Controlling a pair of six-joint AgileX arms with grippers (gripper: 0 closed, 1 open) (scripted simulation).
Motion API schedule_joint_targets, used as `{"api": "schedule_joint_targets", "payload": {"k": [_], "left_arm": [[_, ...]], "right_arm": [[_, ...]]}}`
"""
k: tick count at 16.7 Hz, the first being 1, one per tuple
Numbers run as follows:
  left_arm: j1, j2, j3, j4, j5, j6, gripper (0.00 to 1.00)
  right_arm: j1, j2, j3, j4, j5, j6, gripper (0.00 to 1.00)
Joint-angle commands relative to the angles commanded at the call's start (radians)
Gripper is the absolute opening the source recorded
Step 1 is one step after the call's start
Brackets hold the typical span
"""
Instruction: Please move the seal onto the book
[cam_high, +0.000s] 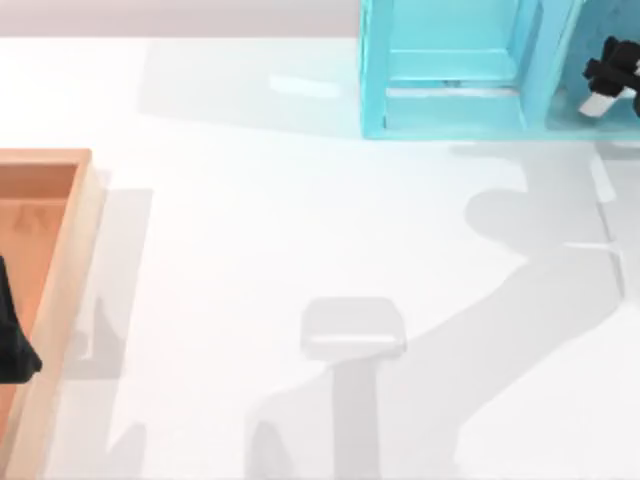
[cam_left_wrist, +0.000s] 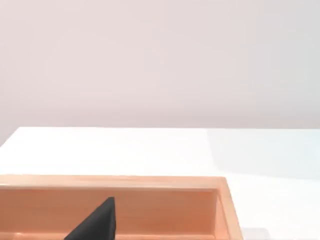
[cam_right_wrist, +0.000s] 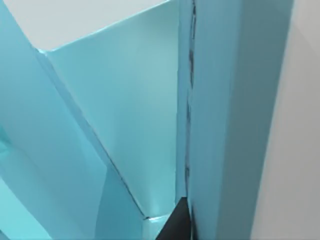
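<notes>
Plain white bench, pale blank wall behind. Open wooden tray at left edge; left gripper over it. Light cyan shelf unit at far right; right gripper there. Jaws' spread: cannot tell. Whereabouts of seal and book: cannot tell.

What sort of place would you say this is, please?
Probably a simulated tabletop workspace: a plain white table, a cyan shelf at its far edge, and a wooden tray at its left.
</notes>
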Motion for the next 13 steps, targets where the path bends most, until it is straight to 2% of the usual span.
{"api": "schedule_joint_targets", "payload": {"k": [6, 13], "left_arm": [[0.000, 0.000, 0.000, 0.000, 0.000, 0.000, 1.00], [0.000, 0.000, 0.000, 0.000, 0.000, 0.000, 1.00]], "right_arm": [[0.004, -0.104, -0.056, -0.063, -0.006, 0.002, 0.00], [-0.003, -0.615, -0.283, -0.341, -0.030, -0.009, 0.00]]}}
